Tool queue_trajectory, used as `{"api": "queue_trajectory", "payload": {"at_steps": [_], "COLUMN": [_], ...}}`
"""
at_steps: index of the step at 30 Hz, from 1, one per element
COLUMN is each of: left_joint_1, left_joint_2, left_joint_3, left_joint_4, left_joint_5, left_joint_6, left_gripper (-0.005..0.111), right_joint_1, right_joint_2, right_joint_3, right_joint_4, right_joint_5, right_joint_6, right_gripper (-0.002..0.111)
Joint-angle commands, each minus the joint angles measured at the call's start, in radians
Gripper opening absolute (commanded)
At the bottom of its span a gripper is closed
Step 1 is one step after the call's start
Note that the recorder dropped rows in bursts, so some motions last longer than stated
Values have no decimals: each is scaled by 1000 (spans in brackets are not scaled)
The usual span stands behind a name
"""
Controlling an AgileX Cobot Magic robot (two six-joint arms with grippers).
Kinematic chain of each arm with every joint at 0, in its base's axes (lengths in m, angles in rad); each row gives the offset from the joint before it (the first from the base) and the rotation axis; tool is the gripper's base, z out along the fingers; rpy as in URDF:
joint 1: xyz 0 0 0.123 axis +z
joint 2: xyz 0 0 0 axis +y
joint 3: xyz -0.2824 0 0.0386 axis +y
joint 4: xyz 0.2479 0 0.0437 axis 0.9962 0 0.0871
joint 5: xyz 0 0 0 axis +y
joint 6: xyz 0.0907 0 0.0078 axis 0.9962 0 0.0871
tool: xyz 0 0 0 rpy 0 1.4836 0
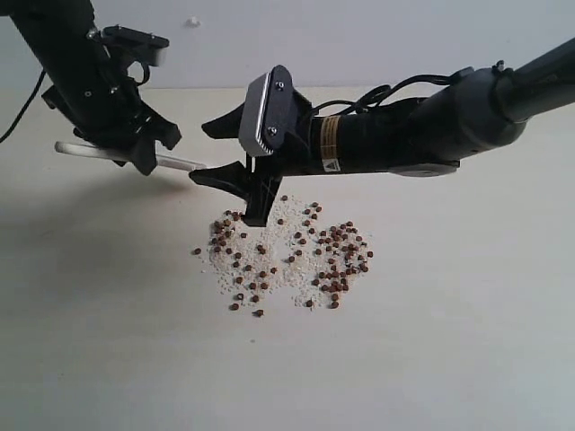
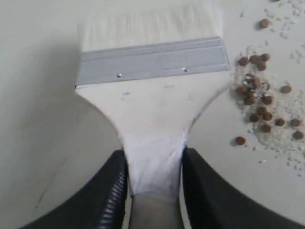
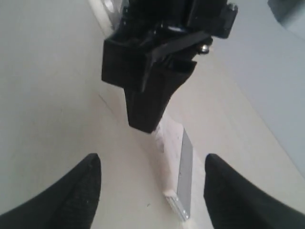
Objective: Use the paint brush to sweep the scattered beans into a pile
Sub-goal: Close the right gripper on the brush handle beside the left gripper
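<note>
left gripper (image 2: 155,186): jaws closed on the narrow neck of the paint brush (image 2: 152,95) handle, with the fingers (image 2: 107,195) pressed one against each edge. The ferrule (image 2: 152,59) and bristles (image 2: 147,28) extend straight ahead of the jaws, with the broad face turned toward the wrist camera. The brush is held roughly level. It is held clear of the surface (image 1: 449,359).

right gripper (image 1: 199,153): jaws spread wide, nothing gripped. They are pointed at the left gripper, and the bristle end of the brush is lined up with the gap at their tips. No contact with either finger is seen.

beans (image 1: 296,256): scattered loosely over a patch of white grains (image 1: 274,278), on the surface below the right jaws. A denser cluster (image 1: 340,265) is seen on the side farther from the left jaws. Ahead of the left jaws, the nearest beans are found just off one corner of the ferrule, clear of the bristles. The beans are not yet gathered together.
</note>
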Motion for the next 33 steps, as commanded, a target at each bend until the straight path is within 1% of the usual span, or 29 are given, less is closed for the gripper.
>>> {"api": "queue_trajectory", "payload": {"at_steps": [1,6,8,11,14,18,22,26,28,29,33], "left_joint_1": [-2,-2,-2,-3,-3,-3,-3,-3,-3,-3,-3], "left_joint_2": [-35,-36,-36,-36,-36,-36,-36,-37,-37,-37,-37], "left_joint_3": [-13,-42,-55,-61,-61,-61,-61,-61,-61,-61,-61], "left_joint_4": [-42,-73,-106,-182,-251,-253,-253,-257,-262,-268,-310], "left_joint_5": [13,61,69,81,89,112,122,124,126,126,126], "left_joint_6": [18,19,27,86,128,132,133,133,134,143,178], "left_gripper": [0,0,0,0,0,0,0,0,0,0,0], "right_joint_1": [0,2,5,17,23,25,27,27,27,27,27], "right_joint_2": [30,56,66,69,69,69,73,88,99,106,115], "right_joint_3": [5,5,5,5,-8,-28,-38,-38,-38,-38,-46], "right_joint_4": [67,72,75,109,149,163,168,174,174,174,184], "right_joint_5": [-82,-84,-89,-90,-83,-59,45,50,38,40,52], "right_joint_6": [-77,-89,-123,-159,-160,-160,-157,-157,-157,-159,-161], "right_gripper": [60,60,60,60,60,59,59,59,54,49,41]}}
